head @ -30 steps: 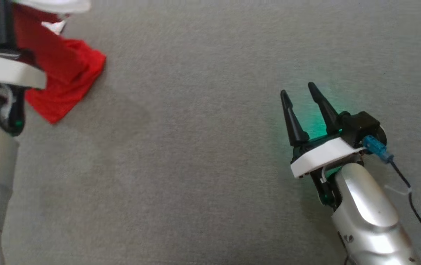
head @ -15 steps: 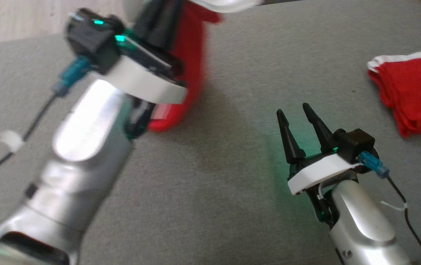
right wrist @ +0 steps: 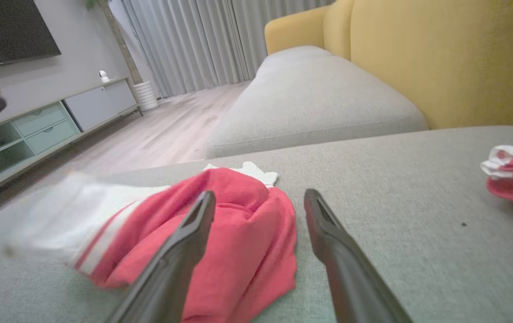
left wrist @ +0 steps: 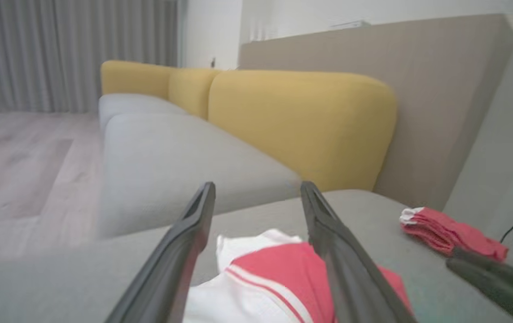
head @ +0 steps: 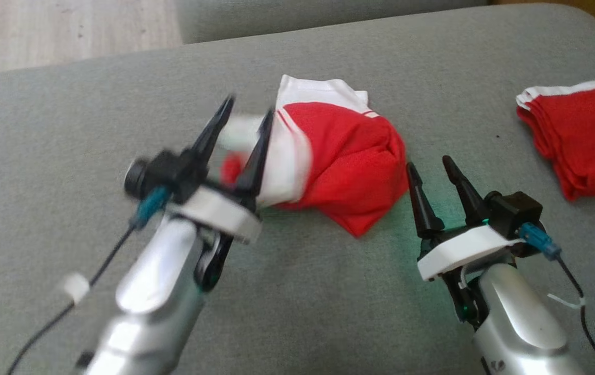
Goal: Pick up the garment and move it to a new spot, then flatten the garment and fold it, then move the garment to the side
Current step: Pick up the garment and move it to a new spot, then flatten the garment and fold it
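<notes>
Left hand (head: 250,105): two dark fingers spread wide, gripping nothing. It hovers at the left side of the heap, and in the head view it is blurred.
Cloth at left fingers: a white band lies just past the tips, smeared in the head view. Cannot tell whether it touches them.
Right hand (head: 428,162): fingers apart and empty, low over the seat, tips just beside the heap's right flank.
Task's thing: red and white mesh-fabric garment (head: 344,156), a crumpled heap between the two hands, mid-seat and nearer the back edge than the front. White part up and left, red corner pointing at the front edge.
Carrier: grey fabric sofa cushion (head: 68,130), bare around the heap.
Neighbour: folded stack of red cloth with white edging (head: 583,135) at the right edge, well apart from the heap.
Step in hand (judged): garment set at its new spot, flattening to come.
Doing it well: each hand takes its own edge, left the white band and right the red corner. Pinch one layer only. Draw apart toward the left and right edges, staying low so the cloth slides flat. Keep the right pull short of the folded stack.
</notes>
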